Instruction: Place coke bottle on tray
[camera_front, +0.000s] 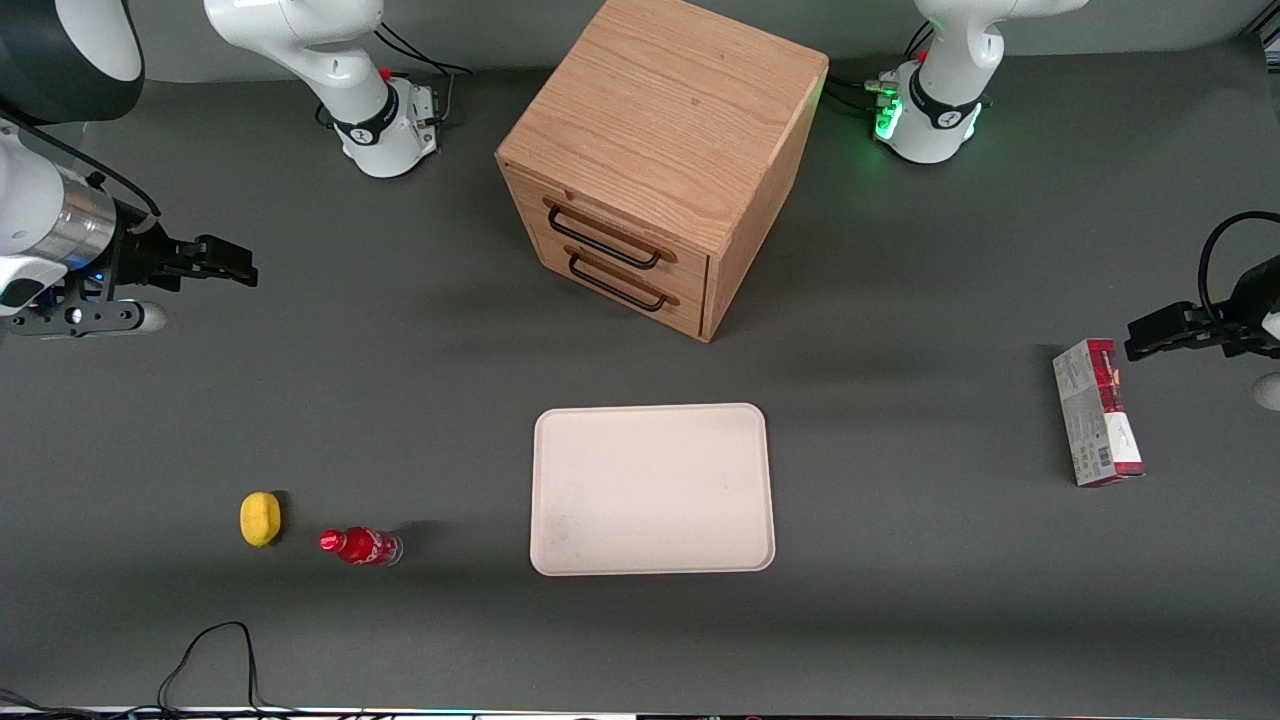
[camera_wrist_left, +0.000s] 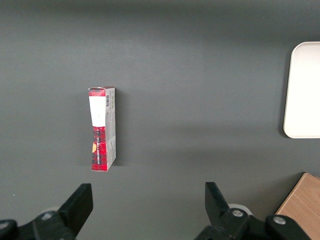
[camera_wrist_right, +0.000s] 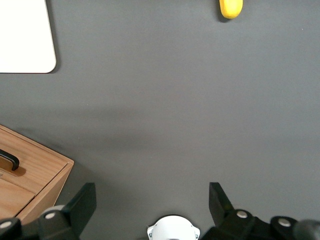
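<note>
The coke bottle lies on its side on the grey table, red cap pointing toward the lemon, between the lemon and the tray. The cream-white tray lies flat in front of the wooden cabinet, nearer the front camera; a corner of it shows in the right wrist view. My right gripper hangs above the table at the working arm's end, well away from the bottle and farther from the front camera. Its fingers are spread wide, with nothing between them. The bottle is out of the right wrist view.
A yellow lemon lies beside the bottle and shows in the right wrist view. The wooden two-drawer cabinet stands mid-table, drawers shut. A red-and-white carton lies toward the parked arm's end. A black cable loops at the front edge.
</note>
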